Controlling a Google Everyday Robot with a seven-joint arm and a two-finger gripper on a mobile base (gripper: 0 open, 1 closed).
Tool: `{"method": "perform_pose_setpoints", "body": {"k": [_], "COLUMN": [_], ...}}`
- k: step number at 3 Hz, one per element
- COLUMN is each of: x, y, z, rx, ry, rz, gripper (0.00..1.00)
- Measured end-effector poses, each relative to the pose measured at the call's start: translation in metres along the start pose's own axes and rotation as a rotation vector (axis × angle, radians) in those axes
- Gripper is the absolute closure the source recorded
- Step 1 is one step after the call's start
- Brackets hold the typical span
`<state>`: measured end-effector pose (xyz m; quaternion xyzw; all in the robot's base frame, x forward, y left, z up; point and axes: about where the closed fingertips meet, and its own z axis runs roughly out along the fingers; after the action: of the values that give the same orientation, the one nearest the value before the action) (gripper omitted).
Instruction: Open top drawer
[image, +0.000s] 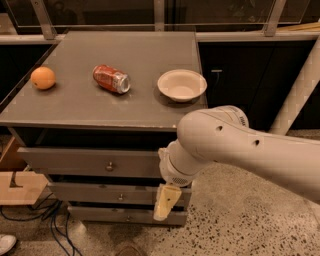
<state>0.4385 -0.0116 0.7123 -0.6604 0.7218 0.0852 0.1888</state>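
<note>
Hanging nearest the camera, the gripper (167, 201) is pointing down before the right end of the middle drawer (85, 192); whether it is open or closed I cannot tell. Behind it the top drawer (75, 161) is apparently sitting shut, its knob (109, 166) untouched. The approach is looking unfinished: next the gripper is needing to rise leftward onto that knob. Farther back, an orange (43, 78), a can (111, 79) and a bowl (182, 85) are resting on the cabinet top (140, 50).

Orange (43, 78), red can (111, 79) on side, white bowl (182, 85) on cabinet top (100, 107); cables (55, 227) on floor (240, 220).

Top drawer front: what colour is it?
The top drawer is grey, camera view; the hand hangs below its right end.
</note>
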Motion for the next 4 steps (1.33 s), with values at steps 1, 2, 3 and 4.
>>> {"method": "perform_pose_setpoints", "body": {"k": [1,2,3,4], "x": [0.001,0.003,-0.002,-0.008], "y": [-0.030,-0.046,-0.060,-0.067], "z": [0.011,0.020,0.038,0.059], "rx": [0.032,0.042,0.036,0.021], "ry": [-0.003,-0.003,-0.003,-0.006], "rz": [-0.022,-0.037,-0.060,-0.077], "gripper": [0.00,0.00,0.00,0.00]}}
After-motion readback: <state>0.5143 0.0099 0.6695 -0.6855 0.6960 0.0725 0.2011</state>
